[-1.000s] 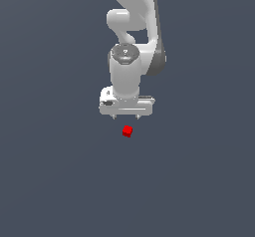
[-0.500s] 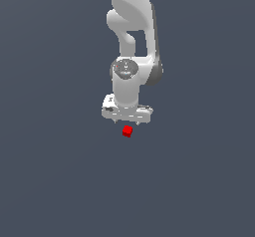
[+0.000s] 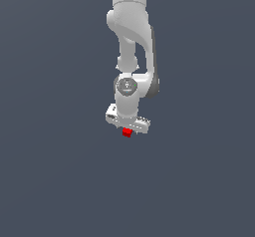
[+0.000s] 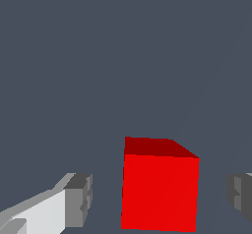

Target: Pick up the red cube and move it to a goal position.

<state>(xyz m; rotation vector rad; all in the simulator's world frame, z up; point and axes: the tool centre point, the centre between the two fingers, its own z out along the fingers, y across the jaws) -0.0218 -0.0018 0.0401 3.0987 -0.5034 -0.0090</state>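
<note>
Hand open, fingers straddling the cube with clear gaps each side. Cube sits on the worktop, about midway between the fingers. Risk: off-centre closing nudges or twists the cube; lifting before firm contact drops it.

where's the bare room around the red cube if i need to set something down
Nearly everywhere: the flat grey surface is bare on all sides. The only crowded spot is around the small bright red cube, where the white arm's hand stands open with a grey finger on each side, a small gap between each and the cube.
</note>
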